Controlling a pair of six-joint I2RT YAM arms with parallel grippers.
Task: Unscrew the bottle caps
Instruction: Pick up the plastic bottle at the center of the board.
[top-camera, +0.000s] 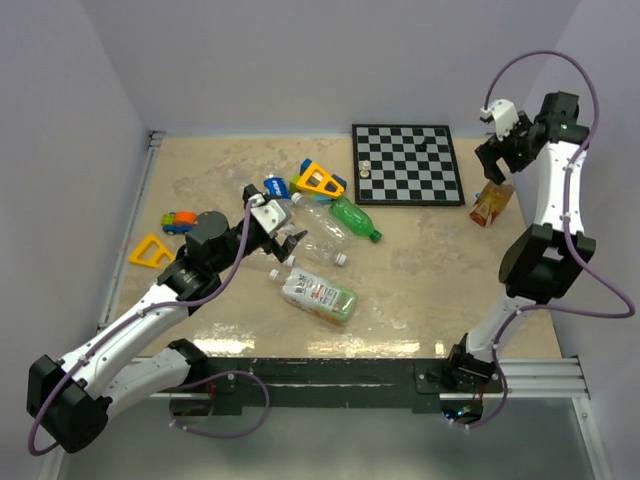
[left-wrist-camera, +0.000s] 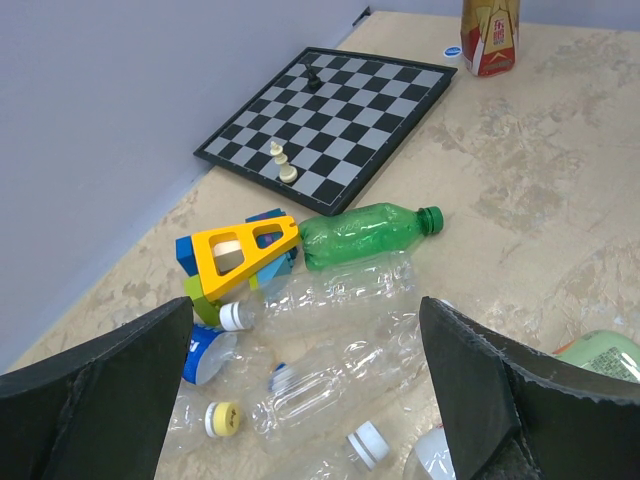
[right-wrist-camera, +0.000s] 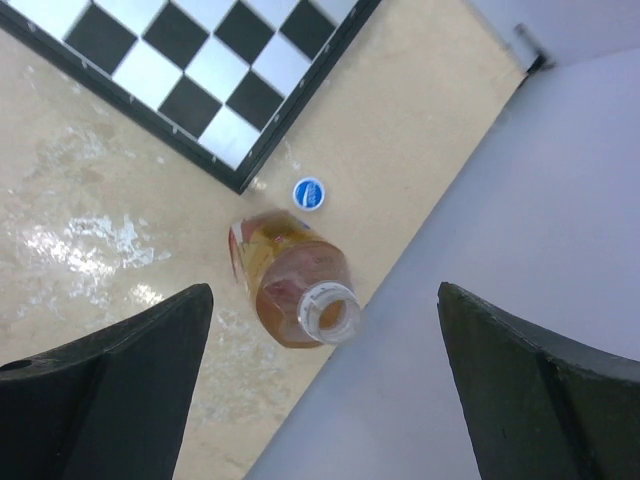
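My left gripper (top-camera: 288, 240) (left-wrist-camera: 305, 345) hangs open over a heap of lying clear bottles (left-wrist-camera: 350, 340) and holds nothing. Below it I see a white cap (left-wrist-camera: 237, 316), a yellow cap (left-wrist-camera: 222, 418) and another white cap (left-wrist-camera: 368, 443), each on a clear bottle's neck. A green bottle (left-wrist-camera: 365, 232) lies beyond with its green cap (left-wrist-camera: 431, 217) on. My right gripper (top-camera: 495, 158) (right-wrist-camera: 325, 300) is open above an upright amber bottle (right-wrist-camera: 280, 275) whose mouth is uncapped. A loose blue and white cap (right-wrist-camera: 309, 193) lies beside it.
A chessboard (top-camera: 408, 165) with a few pieces lies at the back. Toy blocks (left-wrist-camera: 245, 255) lean against the bottle heap. A labelled bottle (top-camera: 318, 295) lies toward the front, and small toys (top-camera: 165, 235) sit at the left. The right wall (right-wrist-camera: 500, 250) stands close behind the amber bottle.
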